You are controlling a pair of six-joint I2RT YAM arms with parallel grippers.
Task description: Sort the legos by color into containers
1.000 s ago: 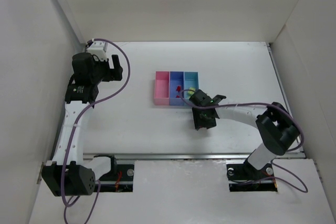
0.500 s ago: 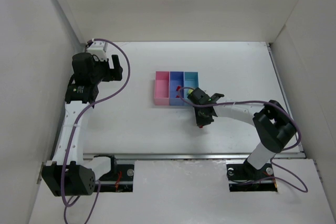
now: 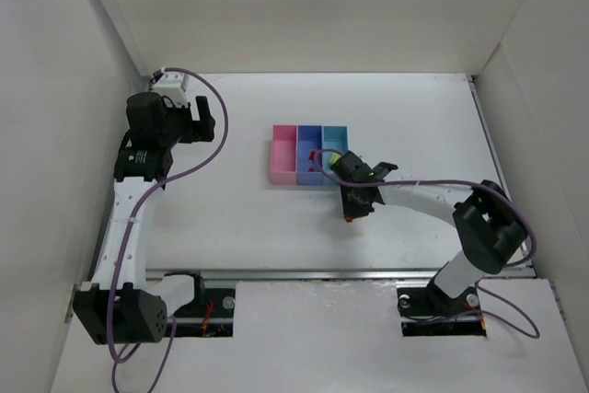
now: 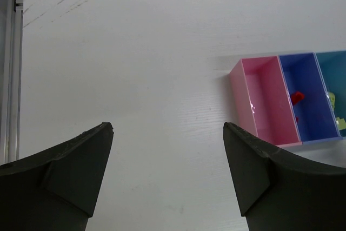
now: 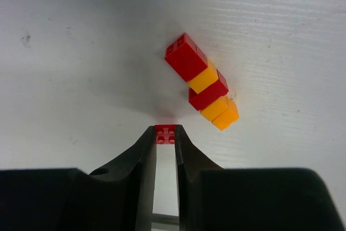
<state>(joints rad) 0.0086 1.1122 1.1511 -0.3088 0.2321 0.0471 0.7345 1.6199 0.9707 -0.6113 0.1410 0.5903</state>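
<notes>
My right gripper (image 5: 165,140) is shut on a small red brick (image 5: 165,133) at its fingertips, close to the table; I cannot tell whether it touches. Just beyond it lies a joined row of red and orange-yellow bricks (image 5: 203,82). In the top view the right gripper (image 3: 353,207) is just in front of the light blue bin (image 3: 336,138). The pink bin (image 4: 260,101) holds nothing. The medium blue bin (image 4: 306,106) holds a red brick (image 4: 296,97). A yellow-green brick (image 4: 332,100) lies in the light blue bin. My left gripper (image 4: 167,128) is open and empty, far left.
White walls enclose the table on the left, back and right. A metal rail (image 3: 368,273) runs along the near edge by the arm bases. A purple cable (image 3: 433,183) trails along the right arm.
The right gripper has closed from a wider stance onto the small red brick and shifted slightly. The left arm has not moved.
</notes>
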